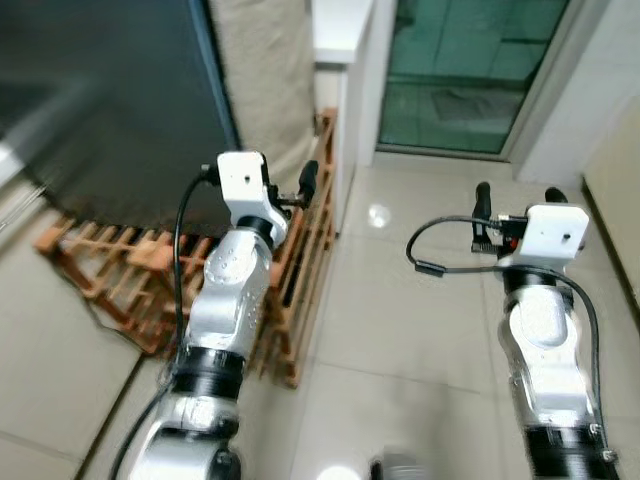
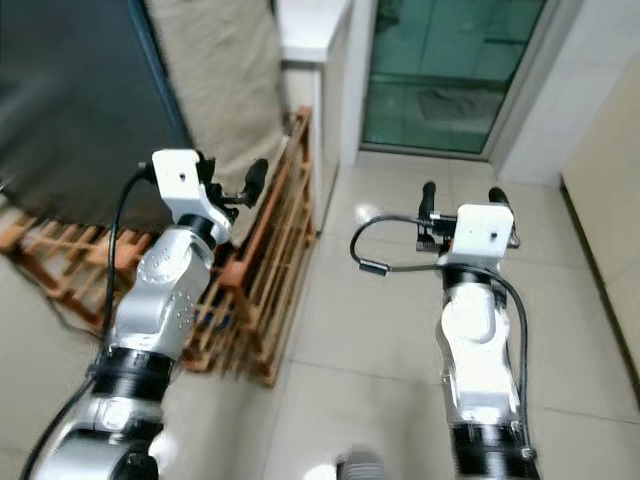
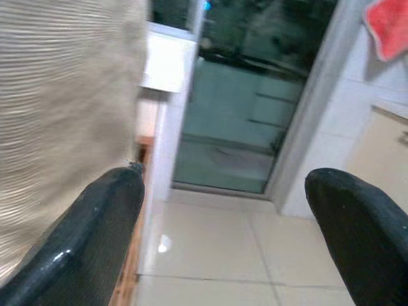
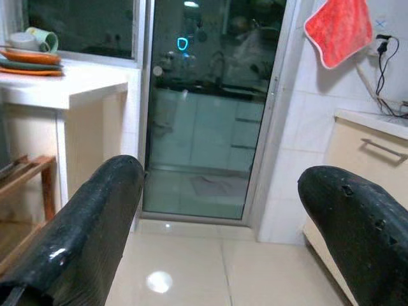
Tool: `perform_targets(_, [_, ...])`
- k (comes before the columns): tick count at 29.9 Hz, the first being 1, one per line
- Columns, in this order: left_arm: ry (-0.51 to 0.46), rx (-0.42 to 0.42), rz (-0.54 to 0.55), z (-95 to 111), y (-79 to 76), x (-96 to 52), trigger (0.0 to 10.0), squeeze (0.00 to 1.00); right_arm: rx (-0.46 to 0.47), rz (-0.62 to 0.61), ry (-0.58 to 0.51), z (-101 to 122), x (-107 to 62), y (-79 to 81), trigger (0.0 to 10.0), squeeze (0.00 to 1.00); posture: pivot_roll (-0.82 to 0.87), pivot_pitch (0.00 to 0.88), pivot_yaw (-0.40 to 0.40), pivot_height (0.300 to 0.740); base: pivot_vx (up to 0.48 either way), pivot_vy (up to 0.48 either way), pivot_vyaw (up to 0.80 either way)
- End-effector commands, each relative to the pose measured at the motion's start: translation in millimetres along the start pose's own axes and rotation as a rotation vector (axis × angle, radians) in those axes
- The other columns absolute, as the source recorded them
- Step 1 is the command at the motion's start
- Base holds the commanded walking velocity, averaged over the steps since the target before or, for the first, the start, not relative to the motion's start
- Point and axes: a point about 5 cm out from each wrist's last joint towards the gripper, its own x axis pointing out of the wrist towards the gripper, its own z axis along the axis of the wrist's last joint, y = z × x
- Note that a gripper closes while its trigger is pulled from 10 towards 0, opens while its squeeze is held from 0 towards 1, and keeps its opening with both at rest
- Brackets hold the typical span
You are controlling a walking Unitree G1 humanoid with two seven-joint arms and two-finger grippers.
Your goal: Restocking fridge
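Both arms are raised in front of me over a pale tiled floor [image 1: 400, 320]. My left gripper [image 3: 226, 185] is open and holds nothing; one of its black fingers [image 1: 308, 181] shows beside a hanging beige cloth [image 1: 265, 80]. My right gripper [image 1: 518, 196] is open too, with nothing between its fingers [image 4: 108, 204], and points toward a dark glass sliding door [image 1: 460, 75]. A large dark panel [image 1: 100, 100] stands at the upper left; I cannot tell what it is. No food or bottles are in either gripper.
A low wooden slatted rack [image 1: 300, 270] runs along the left, close to my left arm. A white counter [image 4: 64, 83] with stacked plates [image 4: 29, 56] stands left of the door. A beige cabinet [image 4: 376, 166] and a hanging red cloth [image 4: 338, 32] are on the right.
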Motion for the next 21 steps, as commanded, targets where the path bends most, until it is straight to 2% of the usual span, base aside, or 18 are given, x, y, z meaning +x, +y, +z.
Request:
perform_targets(1, [-0.004, 0.018, 0.054, 4, 13.9, -1.3, 10.0, 0.00, 0.021, 0.033, -0.010, 3, 0.2, 10.4, 10.0, 0.51, -0.17, 0.047, 0.040, 0.732, 0.000, 0.000, 0.00])
perform_targets(5, [-0.011, 0.019, 0.065, 6, 15.6, -0.8, 10.0, 0.00, 0.021, 0.033, -0.010, 3, -0.2, 10.1, 10.0, 0.52, -0.18, 0.046, 0.041, 0.732, 0.000, 0.000, 0.00])
perform_targets(7, [-0.045, 0.012, 0.072, 19, 16.6, -1.5, 10.0, 0.00, 0.020, 0.033, -0.010, 3, -1.8, 9.7, 10.0, 0.51, -0.18, 0.049, 0.042, 0.732, 0.000, 0.000, 0.00])
perform_targets(12, [-0.051, 0.023, 0.053, 24, 13.8, -2.2, 10.0, 0.00, 0.016, 0.033, -0.007, 3, -3.2, 8.0, 10.0, 0.52, -0.18, 0.051, 0.042, 0.732, 0.000, 0.000, 0.00])
perform_targets(15, [-0.035, 0.013, 0.029, 24, 7.8, 2.7, 10.0, 0.00, 0.016, 0.027, 0.002, 1, -4.2, 5.6, 10.0, 0.51, -0.17, 0.055, 0.038, 0.732, 0.000, 0.000, 0.00])
perform_targets(19, [-0.008, -0.005, 0.022, 18, -0.7, 22.9, 10.0, 0.00, 0.020, 0.021, 0.012, 0, -6.7, 4.0, 10.0, 0.52, -0.18, 0.077, 0.036, 0.732, 0.000, 0.000, 0.00])
perform_targets(21, [0.005, 0.006, 0.038, 17, -0.8, 28.2, 10.0, 0.00, 0.019, 0.022, 0.014, 0, -8.7, 3.8, 10.0, 0.51, -0.18, 0.085, 0.035, 0.732, 0.000, 0.000, 0.00])
